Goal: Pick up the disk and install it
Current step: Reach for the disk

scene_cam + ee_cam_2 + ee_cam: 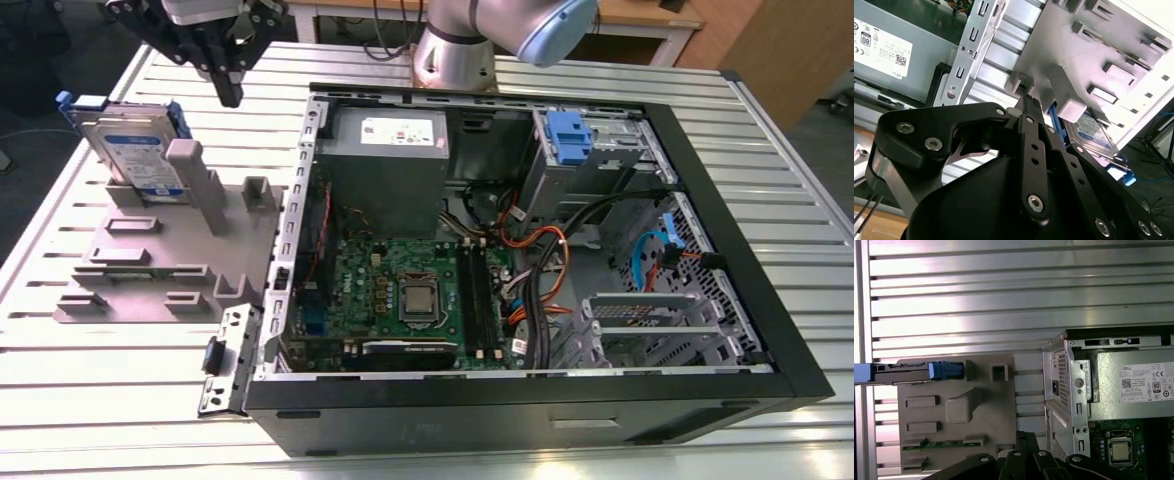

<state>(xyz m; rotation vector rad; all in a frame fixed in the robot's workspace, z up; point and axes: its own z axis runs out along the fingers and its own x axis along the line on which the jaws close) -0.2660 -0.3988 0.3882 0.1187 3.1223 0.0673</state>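
Exterior view: the black two-finger gripper (pixel 230 92) hangs above the ribbed aluminium table (pixel 107 400). Its fingers are drawn together to a single tip with nothing between them. The disk (pixel 134 150), a flat silver hard drive with a white-and-blue label in a blue plastic carrier, stands on edge in a slot of the grey plastic holding fixture (pixel 160 260). The gripper tip sits higher than the disk, towards the exterior view's right of it, and does not touch it. The open black computer case (pixel 534 410) lies on its side to the exterior view's right of the fixture. Inside it are a grey power-supply box with a white sticker (pixel 387 150), a green motherboard (pixel 400 290) and a small bare blue plastic bracket (pixel 567 135).

Second wrist view: the gripper (pixel 1029 102) fingers meet at the tip, clear of any part. The disk (pixel 1094 132) is seated in the fixture (pixel 1094 60) beyond the fingers. The power-supply box (pixel 884 50) is off to one side.

First wrist view: the disk (pixel 904 371) is seen edge-on across the fixture (pixel 984 425), with its blue carrier end visible. The gripper (pixel 1024 437) is near the fixture edge beside the case, well apart from the disk.
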